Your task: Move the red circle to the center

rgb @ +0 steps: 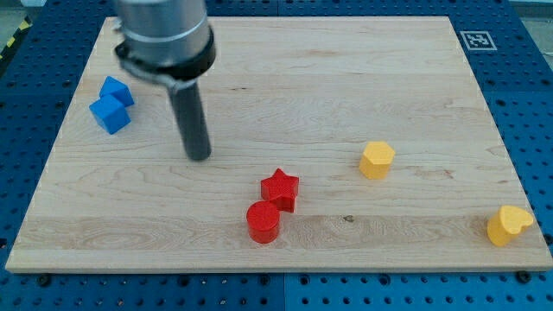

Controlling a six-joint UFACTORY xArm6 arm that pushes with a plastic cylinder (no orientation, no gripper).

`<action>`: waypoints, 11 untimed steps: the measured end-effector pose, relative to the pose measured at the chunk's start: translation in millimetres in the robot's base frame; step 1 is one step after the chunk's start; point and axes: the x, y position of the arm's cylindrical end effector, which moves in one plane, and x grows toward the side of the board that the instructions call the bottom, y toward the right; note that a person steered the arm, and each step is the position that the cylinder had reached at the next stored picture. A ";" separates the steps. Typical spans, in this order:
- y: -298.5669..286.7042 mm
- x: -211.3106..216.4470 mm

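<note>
Tool-wise, my tip (199,156) is a bare rod holding nothing, up and to the view's left of the red circle (263,222). That circle sits below centre, touching the red star (281,189). Best to come round to its left and push it right, clear of the star, then upward. Blue blocks are a cube and a triangle; the arm's top is cut off.

One raised front view, angled down, whole wooden board (346,78) in frame
</note>
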 end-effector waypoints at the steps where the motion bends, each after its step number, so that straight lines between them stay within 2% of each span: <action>1: -4.5 64.8; 2: 12.2 93.4; 5: 117.6 104.0; 8: 146.0 100.7; 9: 167.7 85.7; 11: 177.7 24.4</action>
